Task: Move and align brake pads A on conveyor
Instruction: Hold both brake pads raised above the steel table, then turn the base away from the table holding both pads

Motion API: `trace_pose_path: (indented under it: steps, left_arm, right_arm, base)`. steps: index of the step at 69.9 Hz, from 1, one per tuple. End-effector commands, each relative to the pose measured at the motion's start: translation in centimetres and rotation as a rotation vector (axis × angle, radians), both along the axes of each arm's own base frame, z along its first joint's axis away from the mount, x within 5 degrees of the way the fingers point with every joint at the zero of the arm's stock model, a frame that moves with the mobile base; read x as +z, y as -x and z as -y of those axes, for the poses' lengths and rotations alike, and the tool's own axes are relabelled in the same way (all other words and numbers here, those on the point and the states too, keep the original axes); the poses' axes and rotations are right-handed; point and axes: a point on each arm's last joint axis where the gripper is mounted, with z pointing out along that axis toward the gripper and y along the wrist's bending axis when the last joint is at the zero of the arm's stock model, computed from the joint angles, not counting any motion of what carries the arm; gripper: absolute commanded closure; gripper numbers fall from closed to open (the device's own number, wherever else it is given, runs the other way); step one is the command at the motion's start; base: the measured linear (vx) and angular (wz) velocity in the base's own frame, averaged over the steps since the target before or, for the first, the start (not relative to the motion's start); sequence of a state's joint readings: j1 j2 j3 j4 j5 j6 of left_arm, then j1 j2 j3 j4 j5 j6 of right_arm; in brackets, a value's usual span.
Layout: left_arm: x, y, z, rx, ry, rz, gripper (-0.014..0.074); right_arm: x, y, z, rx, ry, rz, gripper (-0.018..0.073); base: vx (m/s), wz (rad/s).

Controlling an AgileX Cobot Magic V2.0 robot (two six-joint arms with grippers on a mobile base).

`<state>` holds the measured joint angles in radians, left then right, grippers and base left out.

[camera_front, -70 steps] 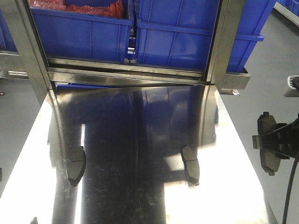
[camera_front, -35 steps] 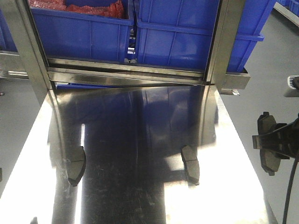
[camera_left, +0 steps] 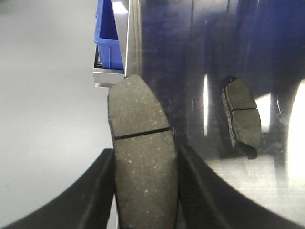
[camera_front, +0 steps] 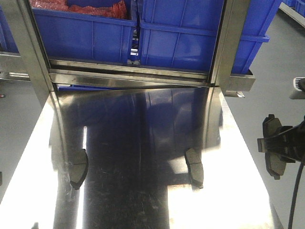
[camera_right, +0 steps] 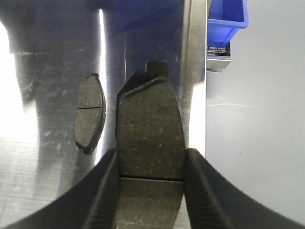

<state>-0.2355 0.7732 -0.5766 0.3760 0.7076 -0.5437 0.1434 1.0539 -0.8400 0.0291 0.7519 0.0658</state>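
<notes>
On the steel table (camera_front: 38, 157) ahead of you, one of the brake pads A (camera_front: 78, 168) lies near the left side. A second pad (camera_front: 194, 167) lies toward the right, well apart from it. Both have their long axis running roughly away from you.

Your right gripper (camera_front: 275, 147) hangs just past the table's right edge, over the grey floor (camera_front: 281, 71). It is clamped on a third pad (camera_right: 150, 129). In the right wrist view its black fingers (camera_right: 102, 191) press on both long sides of that pad. The groove sits level with the fingers, and the second pad lies on the table to the left.

Your left gripper (camera_left: 145, 195) shows only in its own wrist view. It is closed on a fourth pad (camera_left: 140, 119), with the groove just above the fingers. In that view the held pad sits across the line of the table's left edge, with floor to its left. The first pad lies on the steel off to its right.

Blue bins (camera_front: 181, 33) stand at the far end of the table, behind the steel posts (camera_front: 28, 47).
</notes>
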Motion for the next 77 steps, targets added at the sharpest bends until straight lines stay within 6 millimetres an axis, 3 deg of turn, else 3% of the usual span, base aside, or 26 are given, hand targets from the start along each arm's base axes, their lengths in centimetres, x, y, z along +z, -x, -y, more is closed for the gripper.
trace_pose_path:
  steps: [1, 36, 77]
  left_arm:
    - [1.47, -0.35, 0.22, -0.03, 0.006, 0.098, 0.0469]
    - [1.47, -0.35, 0.22, -0.031, 0.005, 0.098, 0.0469]
    - [1.48, -0.34, 0.21, -0.031, 0.006, 0.099, 0.0469]
  right_arm:
    - [1.65, -0.29, 0.04, -0.007, -0.019, 0.107, 0.0555]
    - [1.64, -0.28, 0.04, -0.007, -0.019, 0.106, 0.0555]
    - [1.64, -0.28, 0.04, -0.007, -0.019, 0.106, 0.0555]
  base:
    - [-0.02, 0.01]
    - [-0.06, 0.18]
    - [-0.07, 0.59]
